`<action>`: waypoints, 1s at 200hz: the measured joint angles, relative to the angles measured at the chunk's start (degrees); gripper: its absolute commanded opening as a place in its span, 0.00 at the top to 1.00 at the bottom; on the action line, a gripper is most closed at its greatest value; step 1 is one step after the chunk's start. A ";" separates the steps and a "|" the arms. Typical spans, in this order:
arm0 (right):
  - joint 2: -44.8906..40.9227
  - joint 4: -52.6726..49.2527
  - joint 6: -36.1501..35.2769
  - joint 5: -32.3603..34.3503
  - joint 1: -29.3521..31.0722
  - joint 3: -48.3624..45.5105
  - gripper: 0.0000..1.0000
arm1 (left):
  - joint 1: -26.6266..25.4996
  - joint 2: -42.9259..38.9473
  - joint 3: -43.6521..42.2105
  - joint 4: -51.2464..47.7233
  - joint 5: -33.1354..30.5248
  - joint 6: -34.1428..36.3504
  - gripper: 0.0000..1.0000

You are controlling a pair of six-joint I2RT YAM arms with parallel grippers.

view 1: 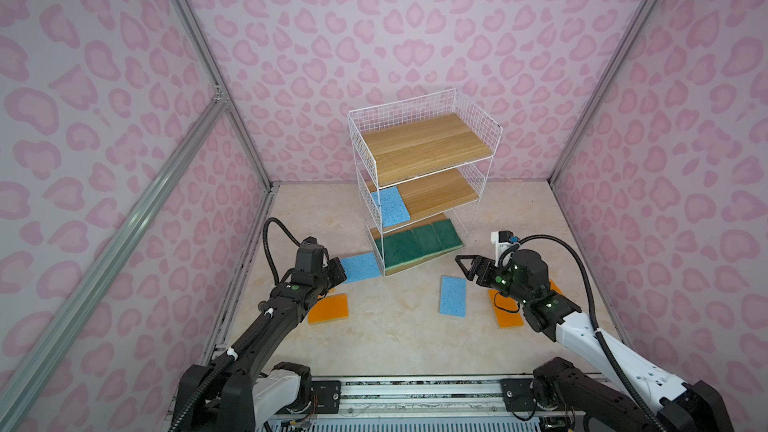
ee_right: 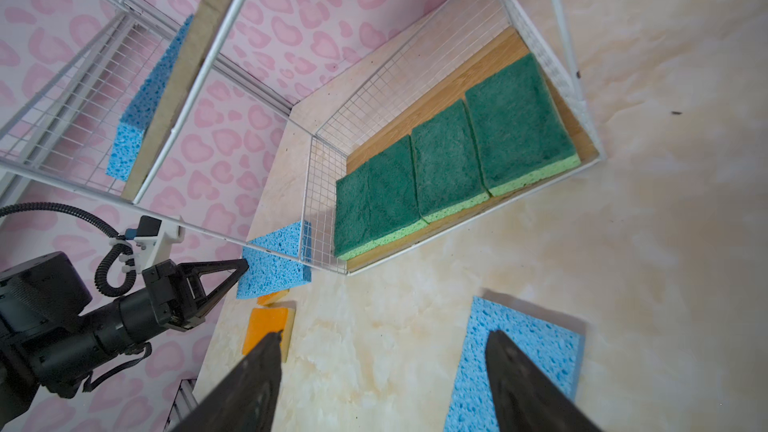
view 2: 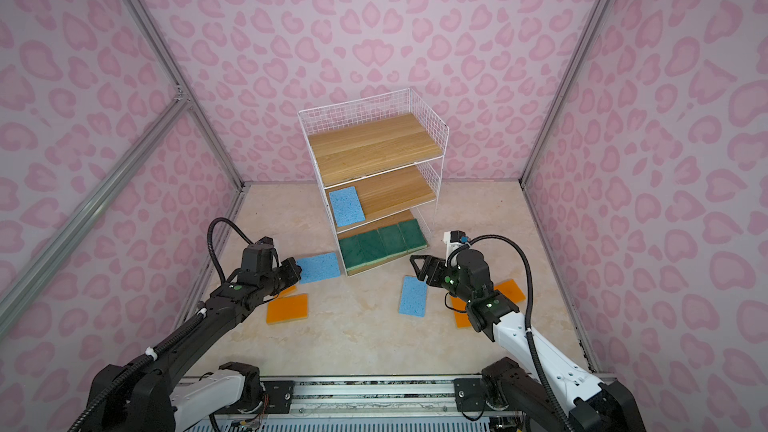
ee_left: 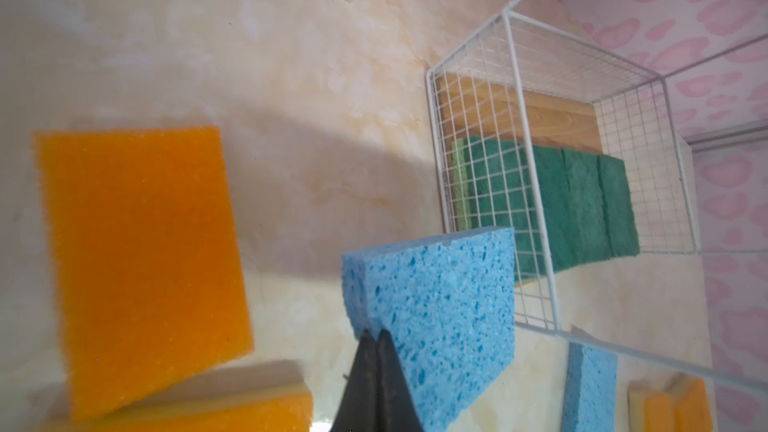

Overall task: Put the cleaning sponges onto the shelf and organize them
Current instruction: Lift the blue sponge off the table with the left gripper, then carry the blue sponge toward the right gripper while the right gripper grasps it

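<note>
The white wire shelf [view 1: 476, 119] [view 2: 430, 119] stands at the back. Several green sponges [view 1: 419, 243] [ee_right: 449, 160] lie in a row on its bottom board. One blue sponge [view 1: 390, 207] lies on the middle board; the top board is bare. My left gripper [view 1: 341, 270] [ee_left: 376, 332] is shut on the edge of a second blue sponge [view 1: 360, 266] [ee_left: 440, 305], beside the shelf's lower left corner. My right gripper [view 1: 463, 265] [ee_right: 382, 351] stands open and empty, just above a third blue sponge [view 1: 453, 296] [ee_right: 536, 351] on the floor.
Orange sponges lie on the floor: one [view 1: 328, 308] by the left arm with another [ee_left: 208, 409] half under it, and two [view 1: 505, 315] [view 1: 555, 286] partly hidden under the right arm. Pink patterned walls close in on three sides.
</note>
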 measured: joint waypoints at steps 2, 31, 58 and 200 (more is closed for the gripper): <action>0.20 -0.02 -0.02 -0.13 0.13 0.02 0.21 | -0.37 -0.24 -0.04 -0.17 -0.02 0.11 0.96; 2.64 0.00 -0.42 -1.81 2.75 1.27 0.21 | -5.42 -2.71 -0.37 -2.16 -0.15 0.37 0.96; 4.85 0.09 -0.85 -2.91 4.83 2.75 0.21 | -8.63 -4.35 -0.52 -3.63 -0.26 0.33 0.96; 12.81 3.54 -1.70 -10.47 9.03 6.36 0.29 | -12.50 -2.71 5.49 -4.22 13.90 3.34 0.96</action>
